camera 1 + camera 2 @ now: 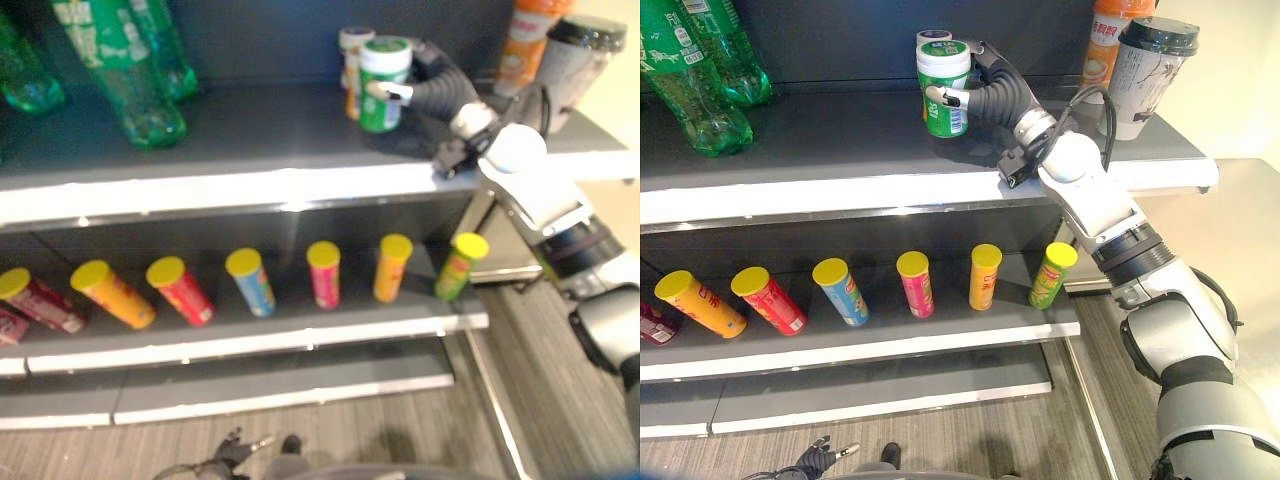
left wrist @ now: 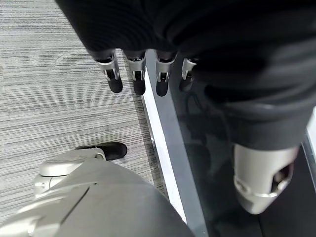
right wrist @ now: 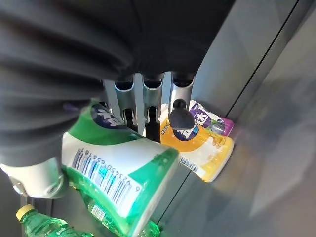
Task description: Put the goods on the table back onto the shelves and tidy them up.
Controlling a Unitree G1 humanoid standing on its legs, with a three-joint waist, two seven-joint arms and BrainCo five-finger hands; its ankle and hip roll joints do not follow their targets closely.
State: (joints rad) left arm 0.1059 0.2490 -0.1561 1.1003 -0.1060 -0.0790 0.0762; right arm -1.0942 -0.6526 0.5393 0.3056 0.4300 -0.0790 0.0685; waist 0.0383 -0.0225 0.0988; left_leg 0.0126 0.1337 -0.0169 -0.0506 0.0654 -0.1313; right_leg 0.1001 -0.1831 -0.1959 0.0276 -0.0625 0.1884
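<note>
— What sits nearest you?

— My left hand (image 2: 143, 79) hangs low beside the base of the shelving, over the grey carpet (image 2: 54, 89), its fingers straight and relaxed, holding nothing.

— And going up from there?

— The middle shelf (image 1: 890, 335) carries a row of slim tubes with yellow caps, all upright: a green tube (image 1: 1052, 275) at my right end, then an orange tube (image 1: 983, 277), a pink tube (image 1: 914, 284), a blue tube (image 1: 841, 291), a red tube (image 1: 768, 299) and an orange-yellow tube (image 1: 698, 303) toward my left.

— Where is the thing you are working with?

— On the top shelf (image 1: 840, 150). My right hand (image 1: 985, 95) is wrapped round the green canister (image 1: 944, 90), fingers on its far side and thumb on the near side; it stands upright, though I cannot tell whether its base touches the shelf. Just behind it, close to the back panel, stands an orange canister (image 3: 200, 143).

— Anything else up there?

— Green bottles (image 1: 695, 75) stand at my far left. At my right stand a dark-lidded cup (image 1: 1145, 75) and, behind it, an orange carton (image 1: 1105, 45).
</note>
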